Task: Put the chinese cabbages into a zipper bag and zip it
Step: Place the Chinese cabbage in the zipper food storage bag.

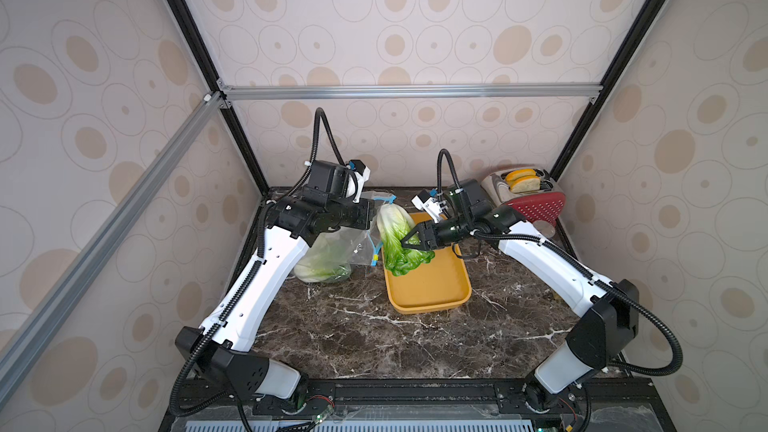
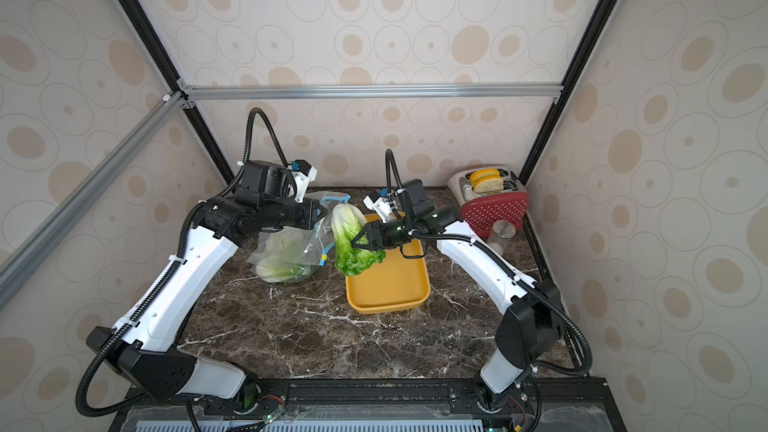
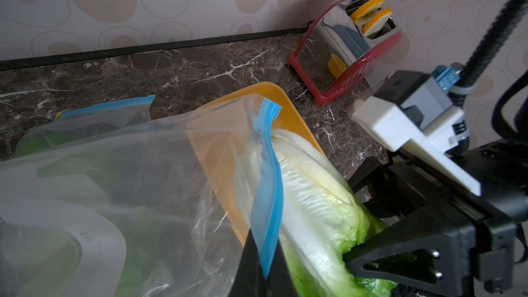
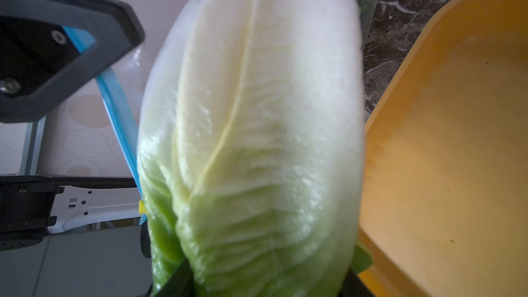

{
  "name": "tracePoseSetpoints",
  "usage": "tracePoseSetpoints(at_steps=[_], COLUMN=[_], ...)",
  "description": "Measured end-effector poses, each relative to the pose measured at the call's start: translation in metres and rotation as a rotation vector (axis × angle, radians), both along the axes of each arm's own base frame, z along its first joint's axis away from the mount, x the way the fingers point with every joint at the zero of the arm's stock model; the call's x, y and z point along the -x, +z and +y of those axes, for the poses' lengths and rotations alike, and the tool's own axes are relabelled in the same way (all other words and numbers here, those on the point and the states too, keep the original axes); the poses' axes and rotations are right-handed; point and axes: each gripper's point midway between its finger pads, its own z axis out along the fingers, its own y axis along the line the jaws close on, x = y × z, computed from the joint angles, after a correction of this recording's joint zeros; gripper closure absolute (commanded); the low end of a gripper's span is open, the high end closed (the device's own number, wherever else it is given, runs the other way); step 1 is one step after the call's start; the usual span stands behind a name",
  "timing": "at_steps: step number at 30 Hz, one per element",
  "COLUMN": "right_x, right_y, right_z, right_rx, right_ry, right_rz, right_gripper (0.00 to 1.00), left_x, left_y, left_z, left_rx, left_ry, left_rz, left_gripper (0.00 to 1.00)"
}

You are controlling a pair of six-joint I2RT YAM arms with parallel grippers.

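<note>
On the table (image 1: pixel 374 338), toward its middle, lies a yellow tray (image 1: pixel 436 284), and left of it a clear zipper bag (image 1: pixel 357 243) holding chinese cabbages (image 1: pixel 320 270), its print (image 3: pixel 85 235) too blurred to read. The left fingers (image 3: pixel 247 275) are clenched on the bag's blue zip strip (image 3: pixel 267 195). The right fingers (image 3: pixel 400 242) grasp another cabbage (image 1: pixel 392 226) by its green leaves over the tray's far left corner. A toaster (image 1: pixel 536 205) stands in the far right corner.

No text, brand or number can be read. A faint dark scribble (image 3: pixel 85 235) marks the clear plastic zipper bag (image 3: pixel 128 178) beside the left gripper (image 3: pixel 264 255), too blurred to decipher.
</note>
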Motion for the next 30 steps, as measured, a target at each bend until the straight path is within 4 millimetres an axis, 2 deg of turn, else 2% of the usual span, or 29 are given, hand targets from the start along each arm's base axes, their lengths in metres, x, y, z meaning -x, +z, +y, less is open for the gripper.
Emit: tracePoseSetpoints(at_steps=[5, 8, 14, 23, 28, 30], right_x=[0.008, 0.012, 0.010, 0.007, 0.015, 0.019], right_y=[-0.007, -0.003, 0.010, 0.018, 0.029, 0.040], right_z=[0.008, 0.010, 0.010, 0.000, -0.010, -0.015], right_rx=[0.057, 0.071, 0.049, 0.062, 0.066, 0.042], right_ry=[0.035, 0.052, 0.057, 0.029, 0.011, 0.004], right_rz=[0.012, 0.003, -0.009, 0.003, 0.004, -0.003], right_gripper=[0.50, 0.50, 0.50, 0.50, 0.50, 0.50], left_x=[0.005, 0.007, 0.024, 0.033, 0.035, 0.036], left_y=[0.005, 0.004, -0.006, -0.010, -0.015, -0.020], left_z=[-0.010, -0.020, -0.034, -0.028, -0.014, -0.005], left_rx=[0.009, 0.006, -0.011, -0.048, -0.121, -0.166], left_ry=[-0.071, -0.125, -0.233, -0.248, -0.219, -0.192], left_rz=[-0.007, -0.005, 0.028, 0.039, 0.040, 0.048], left_gripper=[1.00, 1.00, 1.00, 1.00, 1.00, 1.00])
